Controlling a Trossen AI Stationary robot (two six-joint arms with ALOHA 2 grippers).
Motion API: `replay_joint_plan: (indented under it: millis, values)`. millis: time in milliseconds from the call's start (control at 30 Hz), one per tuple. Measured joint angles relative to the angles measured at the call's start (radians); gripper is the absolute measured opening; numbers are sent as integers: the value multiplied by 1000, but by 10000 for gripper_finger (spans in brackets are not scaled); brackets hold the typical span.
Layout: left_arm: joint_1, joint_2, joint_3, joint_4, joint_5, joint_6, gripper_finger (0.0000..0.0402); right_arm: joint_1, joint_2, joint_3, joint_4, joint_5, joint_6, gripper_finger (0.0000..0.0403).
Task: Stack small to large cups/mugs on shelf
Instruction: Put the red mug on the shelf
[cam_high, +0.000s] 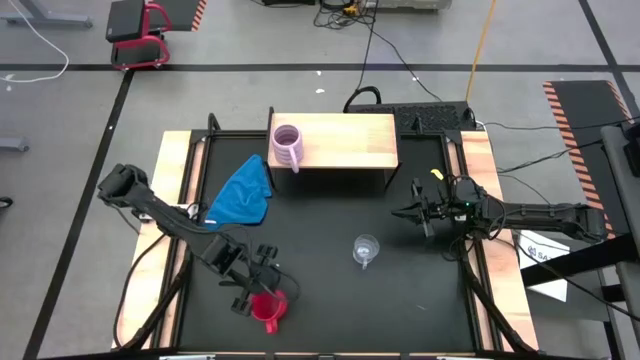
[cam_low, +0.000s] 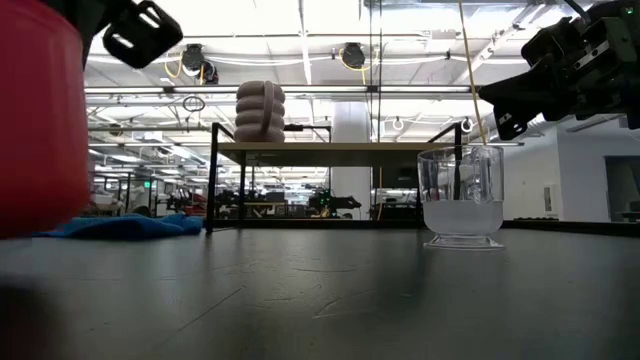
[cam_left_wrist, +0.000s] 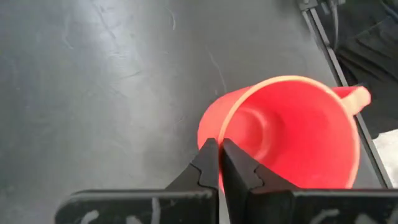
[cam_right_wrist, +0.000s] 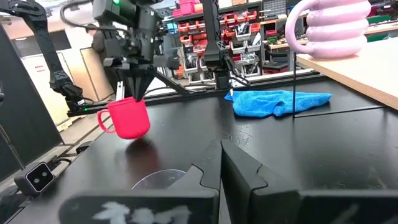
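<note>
Left gripper (cam_left_wrist: 219, 163) pinches the red mug (cam_left_wrist: 286, 134) by its rim at the table's front edge; lift straight up, keep it level, then carry toward the lilac mug (cam_high: 287, 147) on the shelf (cam_high: 350, 140) (glass cup (cam_high: 366, 248) mid-table); right gripper (cam_high: 416, 213) waits closed

Grey floor (cam_high: 60, 110) crossed by dark tape lines, with storage racks (cam_right_wrist: 205, 25) under bright ceiling lights (cam_low: 300, 20).
</note>
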Motion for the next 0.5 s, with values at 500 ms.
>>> replay_joint_plan:
  millis: [500]
  values:
    - [67, -218, 4, -22, -35, 62, 2, 0, 3, 0, 0, 0, -7, 0]
